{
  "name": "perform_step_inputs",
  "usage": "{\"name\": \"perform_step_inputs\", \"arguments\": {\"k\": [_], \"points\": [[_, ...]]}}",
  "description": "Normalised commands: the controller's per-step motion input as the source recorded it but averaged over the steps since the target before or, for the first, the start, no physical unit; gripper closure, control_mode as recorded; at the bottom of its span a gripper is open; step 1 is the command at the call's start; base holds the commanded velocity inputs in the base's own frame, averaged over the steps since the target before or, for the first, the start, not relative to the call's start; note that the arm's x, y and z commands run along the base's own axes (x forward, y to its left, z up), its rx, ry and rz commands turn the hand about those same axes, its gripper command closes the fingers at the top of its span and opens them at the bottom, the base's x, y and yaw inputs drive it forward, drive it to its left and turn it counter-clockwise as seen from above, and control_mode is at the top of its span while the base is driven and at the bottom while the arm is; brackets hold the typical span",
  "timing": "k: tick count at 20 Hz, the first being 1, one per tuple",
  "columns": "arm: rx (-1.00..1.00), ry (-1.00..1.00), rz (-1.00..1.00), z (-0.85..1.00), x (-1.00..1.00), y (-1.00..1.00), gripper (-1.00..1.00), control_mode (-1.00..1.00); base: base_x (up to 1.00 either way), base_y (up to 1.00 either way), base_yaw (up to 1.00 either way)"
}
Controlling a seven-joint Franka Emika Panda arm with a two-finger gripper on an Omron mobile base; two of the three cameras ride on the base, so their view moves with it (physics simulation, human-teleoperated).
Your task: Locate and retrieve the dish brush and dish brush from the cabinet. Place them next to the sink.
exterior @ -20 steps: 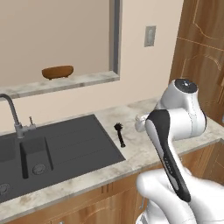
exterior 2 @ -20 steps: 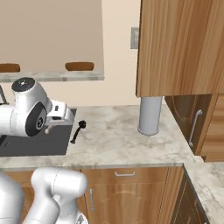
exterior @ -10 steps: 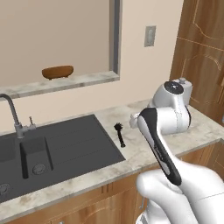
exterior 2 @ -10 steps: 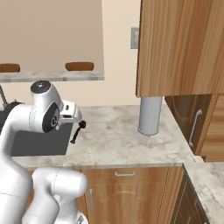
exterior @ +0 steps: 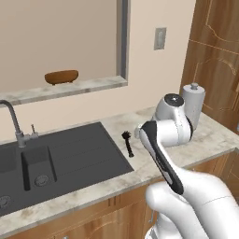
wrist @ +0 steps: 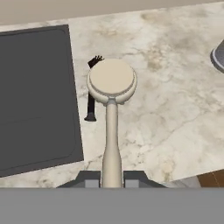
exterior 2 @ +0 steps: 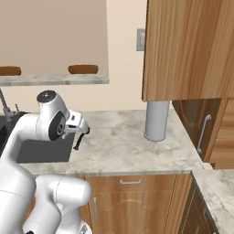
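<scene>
Nearest to the hand camera, the thin handle of the pale dish brush [wrist: 111,94] is held between the two dark fingers [wrist: 89,178] of the gripper [wrist: 111,179], which are closed on the handle's lower end. The round beige head is carried out ahead of the hand, above the marbled table [wrist: 175,96]. The brush is judged to be light and stiff, with a smooth, narrow handle that could slip or pivot in a loose grip. A hold on the handle near its thicker end, as seen here, is judged sound, and the head is best left free.

Just beyond and partly under the pale head, the black dish brush [wrist: 91,103] lies flat on the table, just beside the right edge of the sink [wrist: 35,96], with its bristly head pointing away from the hand. It is likewise judged light and rigid, and it is best taken across the short handle, since the bristles would yield.

Two dish brushes are counted: one held, one already set down by the sink. One dark double-basin sink with one gooseneck tap [exterior: 11,119] is seen, and one grey cylinder [exterior 2: 156,119] stands on the table under the wood-grain cabinet [exterior 2: 187,48]. Farthest back, two brown seat backs show behind the ledge.
</scene>
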Motion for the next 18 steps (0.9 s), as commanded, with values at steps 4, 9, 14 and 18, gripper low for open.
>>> {"name": "perform_step_inputs", "arguments": {"k": [4,9,14,18], "points": [[0.03,0.05,-0.23,-0.39,0.17,0.0,1.0,-1.0,0.0,0.0,0.0],[0.06,0.08,-0.13,-0.42,0.23,0.0,1.0,-1.0,0.0,0.0,0.0],[0.06,0.08,-0.01,-0.35,0.32,-0.01,1.0,-1.0,0.0,0.0,0.0],[0.01,0.01,0.0,-0.39,0.3,0.0,1.0,-1.0,0.0,0.0,0.0]]}}
